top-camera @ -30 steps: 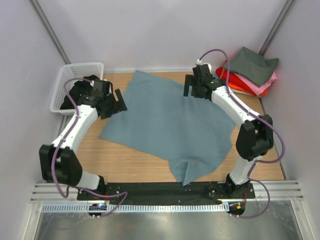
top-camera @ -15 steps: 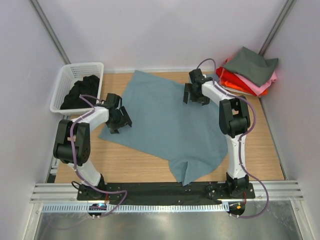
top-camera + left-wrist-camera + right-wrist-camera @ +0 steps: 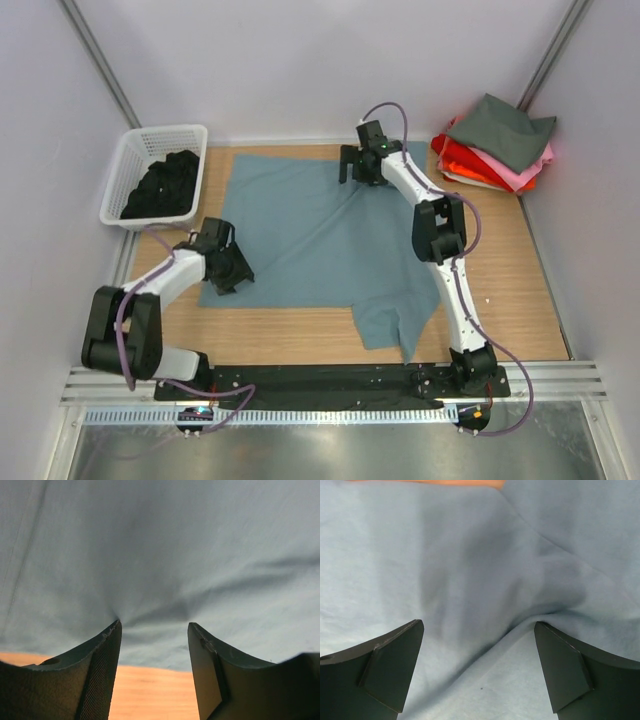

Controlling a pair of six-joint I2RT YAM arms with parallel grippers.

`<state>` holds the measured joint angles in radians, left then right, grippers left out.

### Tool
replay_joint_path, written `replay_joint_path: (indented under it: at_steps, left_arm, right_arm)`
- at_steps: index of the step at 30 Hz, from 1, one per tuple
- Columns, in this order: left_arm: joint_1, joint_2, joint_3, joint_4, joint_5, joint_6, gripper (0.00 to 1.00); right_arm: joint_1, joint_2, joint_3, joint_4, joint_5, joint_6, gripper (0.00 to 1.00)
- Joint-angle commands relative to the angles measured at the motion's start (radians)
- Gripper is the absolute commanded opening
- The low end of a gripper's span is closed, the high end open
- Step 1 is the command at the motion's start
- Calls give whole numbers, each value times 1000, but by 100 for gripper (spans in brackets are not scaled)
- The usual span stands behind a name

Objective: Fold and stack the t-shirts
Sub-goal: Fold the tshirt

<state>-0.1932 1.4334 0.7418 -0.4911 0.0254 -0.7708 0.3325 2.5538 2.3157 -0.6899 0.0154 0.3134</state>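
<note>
A dusty blue-grey t-shirt (image 3: 300, 225) lies spread flat on the wooden table (image 3: 290, 335), with one sleeve hanging toward the near edge. My left gripper (image 3: 233, 268) sits low at the shirt's near-left edge. In the left wrist view its jaws (image 3: 154, 624) stand apart, tips pressing on puckered cloth (image 3: 160, 555) with bare wood between the fingers. My right gripper (image 3: 362, 172) is at the shirt's far edge. It is wide open (image 3: 479, 624) over a raised fold of the cloth (image 3: 470, 570). Folded t-shirts (image 3: 495, 140) in dark grey, pink, red and orange are stacked at the back right.
A white lattice basket (image 3: 128, 160) stands at the back left with dark t-shirts (image 3: 165, 185) inside. Grey walls close in the table on three sides. A black base rail (image 3: 320, 380) runs along the near edge.
The shirt has been dragged from a skewed lie into a squarer spread. The left gripper moved nearer to its near-left edge and its jaws narrowed; the right gripper moved left along the far edge.
</note>
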Motion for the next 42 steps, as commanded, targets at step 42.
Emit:
replay_joint_path:
  at_steps: [42]
  left_arm:
    - [-51,-715,-100,-336,-18,-208,79]
  right_arm:
    - [930,-1653,-1704,-255,359,998,83]
